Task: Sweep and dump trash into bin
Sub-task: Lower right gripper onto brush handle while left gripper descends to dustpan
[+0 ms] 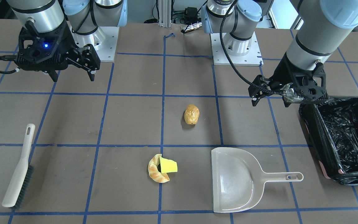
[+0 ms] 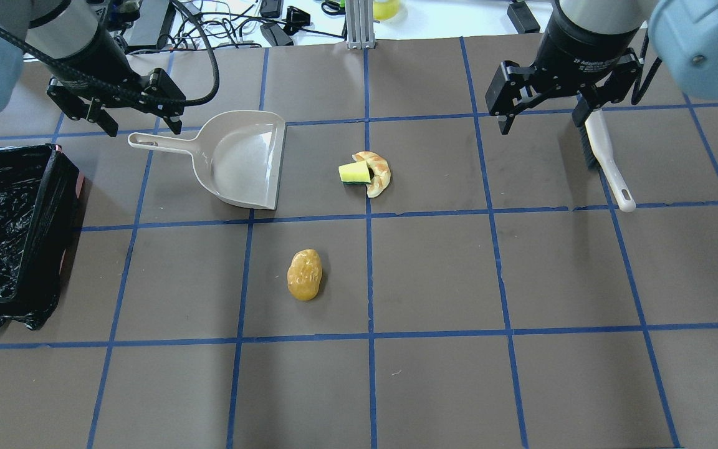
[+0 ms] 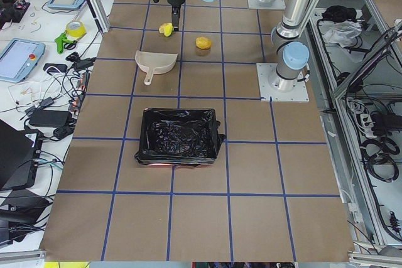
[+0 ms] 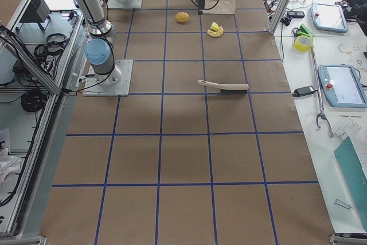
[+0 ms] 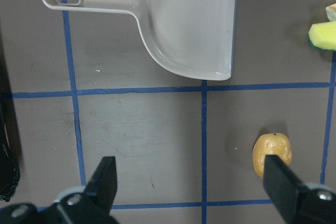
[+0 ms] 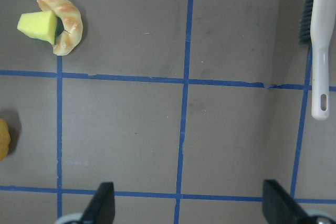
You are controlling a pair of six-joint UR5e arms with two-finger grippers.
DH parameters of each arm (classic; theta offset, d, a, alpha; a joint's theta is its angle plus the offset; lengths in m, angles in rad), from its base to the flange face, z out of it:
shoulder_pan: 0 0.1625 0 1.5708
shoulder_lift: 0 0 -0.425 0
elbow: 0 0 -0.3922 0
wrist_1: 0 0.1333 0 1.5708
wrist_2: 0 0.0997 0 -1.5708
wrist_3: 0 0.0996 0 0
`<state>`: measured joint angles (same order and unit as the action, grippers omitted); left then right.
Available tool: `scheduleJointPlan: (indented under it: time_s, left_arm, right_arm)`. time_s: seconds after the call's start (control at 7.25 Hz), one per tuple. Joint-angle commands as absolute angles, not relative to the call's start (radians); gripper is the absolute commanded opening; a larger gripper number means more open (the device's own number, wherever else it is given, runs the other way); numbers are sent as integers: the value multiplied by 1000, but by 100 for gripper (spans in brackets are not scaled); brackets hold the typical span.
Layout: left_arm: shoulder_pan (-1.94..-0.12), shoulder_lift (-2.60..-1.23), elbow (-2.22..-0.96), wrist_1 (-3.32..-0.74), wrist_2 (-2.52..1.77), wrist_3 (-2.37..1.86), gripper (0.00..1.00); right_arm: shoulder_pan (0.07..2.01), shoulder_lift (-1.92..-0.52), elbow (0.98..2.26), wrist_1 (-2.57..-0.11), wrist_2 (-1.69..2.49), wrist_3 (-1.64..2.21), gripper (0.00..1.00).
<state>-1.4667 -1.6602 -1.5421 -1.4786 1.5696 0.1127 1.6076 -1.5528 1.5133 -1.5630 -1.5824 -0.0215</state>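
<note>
The trash lies on the brown table. A golden-brown croissant curls around a yellow sponge wedge. A glossy tan oval lump lies apart, nearer the robot. The bin, lined with black plastic, stands at the table's left end. My left gripper is open and empty, hovering between the bin and the tan lump. My right gripper is open and empty, hovering off to the side of the brush's handle end.
A beige translucent dustpan lies flat, its mouth toward the croissant and its handle toward the bin. A beige hand brush lies on the robot's right side. Blue tape lines grid the table.
</note>
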Motion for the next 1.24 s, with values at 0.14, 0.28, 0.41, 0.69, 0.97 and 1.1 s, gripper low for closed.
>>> scheduleJointPlan:
  time_s: [0.14, 0.28, 0.41, 0.69, 0.97, 1.1]
  left_arm:
    - [-1471, -1666, -1557, -1479, 1571, 112, 100]
    - [-1471, -1658, -1555, -1477, 1571, 112, 100]
    - [-1470, -1649, -1555, -1479, 1572, 112, 100]
    - [-1474, -1625, -1543, -1479, 1572, 106, 100]
    - [-1483, -1585, -1542, -1482, 1575, 83, 100]
    - [-1485, -1560, -1551, -1486, 1578, 84, 100]
  right_arm:
    - [1595, -1542, 1514, -1574, -1582, -69, 100]
    - [1532, -1534, 1535, -1563, -1586, -146, 100]
    - [1428, -1532, 1598, -1583, -1583, -216, 99]
    - [1312, -1468, 1680, -1791, -1623, -308, 100]
    - [1287, -1302, 1658, -1929, -1670, -281, 100]
    - [1281, -1234, 1654, -1971, -1672, -256, 99]
